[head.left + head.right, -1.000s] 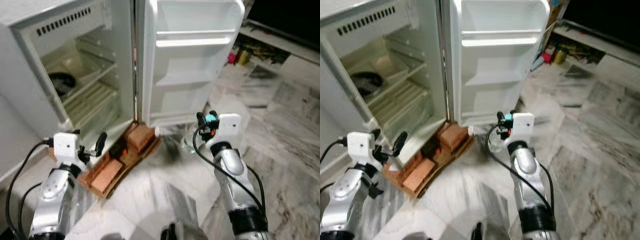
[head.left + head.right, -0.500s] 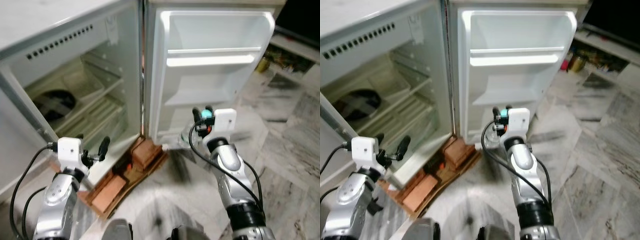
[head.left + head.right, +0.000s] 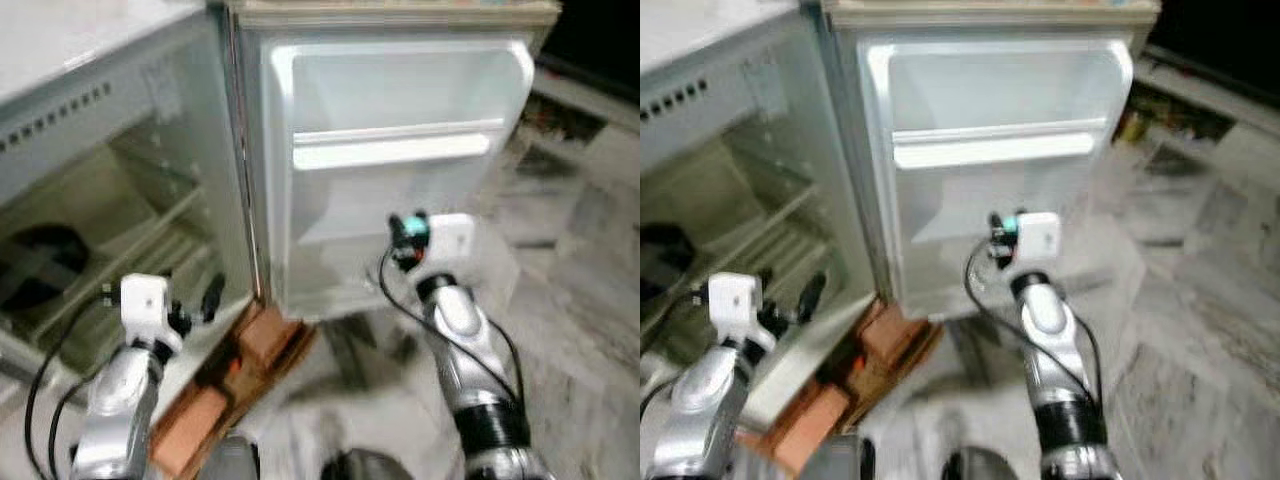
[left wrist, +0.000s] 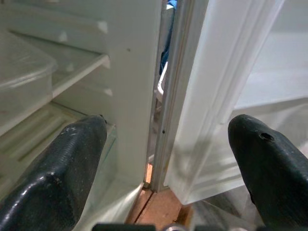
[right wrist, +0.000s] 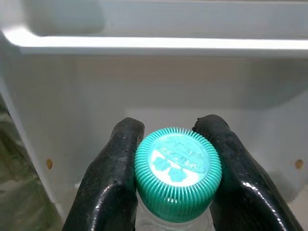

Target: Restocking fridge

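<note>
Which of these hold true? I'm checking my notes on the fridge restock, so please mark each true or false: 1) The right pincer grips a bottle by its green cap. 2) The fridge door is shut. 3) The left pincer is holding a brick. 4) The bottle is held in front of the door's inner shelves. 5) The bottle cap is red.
1) True: the right pincer is closed on the bottle at its green cap.
2) False: the fridge door stands wide open.
3) False: the left pincer is open and holds nothing, facing the fridge's hinge side.
4) True: the door shelf lies right beyond the cap.
5) False: the cap is green.
</note>
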### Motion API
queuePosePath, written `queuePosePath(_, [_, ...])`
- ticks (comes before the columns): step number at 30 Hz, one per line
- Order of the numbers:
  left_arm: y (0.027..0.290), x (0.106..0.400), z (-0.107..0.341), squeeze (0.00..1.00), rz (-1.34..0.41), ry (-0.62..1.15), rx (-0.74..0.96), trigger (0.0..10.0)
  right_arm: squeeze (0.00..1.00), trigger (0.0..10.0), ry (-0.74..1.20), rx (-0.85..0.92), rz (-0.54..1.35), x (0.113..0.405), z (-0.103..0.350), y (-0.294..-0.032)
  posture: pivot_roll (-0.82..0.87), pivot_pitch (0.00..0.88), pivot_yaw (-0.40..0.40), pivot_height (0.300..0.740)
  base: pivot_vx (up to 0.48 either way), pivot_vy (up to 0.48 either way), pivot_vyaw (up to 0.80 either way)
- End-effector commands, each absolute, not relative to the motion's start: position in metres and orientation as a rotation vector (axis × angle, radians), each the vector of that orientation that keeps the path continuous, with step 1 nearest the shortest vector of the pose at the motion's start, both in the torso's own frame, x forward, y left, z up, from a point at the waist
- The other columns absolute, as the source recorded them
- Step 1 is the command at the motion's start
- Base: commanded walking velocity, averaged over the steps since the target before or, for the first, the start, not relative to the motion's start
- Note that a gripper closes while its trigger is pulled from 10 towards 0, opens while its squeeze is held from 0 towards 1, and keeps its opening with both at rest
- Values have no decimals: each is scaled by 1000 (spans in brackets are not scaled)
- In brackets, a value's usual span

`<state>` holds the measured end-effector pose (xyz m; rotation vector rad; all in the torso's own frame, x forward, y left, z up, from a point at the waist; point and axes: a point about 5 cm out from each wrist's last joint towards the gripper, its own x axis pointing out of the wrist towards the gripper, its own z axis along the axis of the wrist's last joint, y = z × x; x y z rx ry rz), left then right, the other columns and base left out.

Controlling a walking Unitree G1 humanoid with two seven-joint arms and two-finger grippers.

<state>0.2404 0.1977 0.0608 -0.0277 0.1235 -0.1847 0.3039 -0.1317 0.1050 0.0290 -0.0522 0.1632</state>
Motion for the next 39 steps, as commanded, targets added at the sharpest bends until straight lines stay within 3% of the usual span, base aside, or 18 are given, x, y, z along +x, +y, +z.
queuePosePath(1, [194, 238, 59, 0, -196, 135, -24, 10000, 0, 10000, -70, 14, 123, 305, 108, -143, 82, 69, -66, 740, 0, -390, 0])
queuePosePath(8, [196, 237, 58, 0, -189, 139, -20, 10000, 0, 10000, -66, 7, 101, 299, 106, -152, 80, 67, -66, 740, 0, -409, 0])
queuePosePath(17, [217, 221, 53, 0, -146, 183, -6, 10000, 0, 10000, -33, -10, 80, 279, 96, -164, 72, 70, -64, 740, 0, -398, 0])
queuePosePath(31, [225, 206, 56, 0, -72, 197, -2, 10000, 0, 10000, -12, 2, 78, 273, 92, -162, 82, 77, -60, 740, 0, 0, 0])
queuePosePath(39, [222, 208, 59, 0, -91, 186, -25, 10000, 0, 10000, -12, 1, 81, 275, 93, -161, 80, 77, -58, 740, 367, 65, 0])
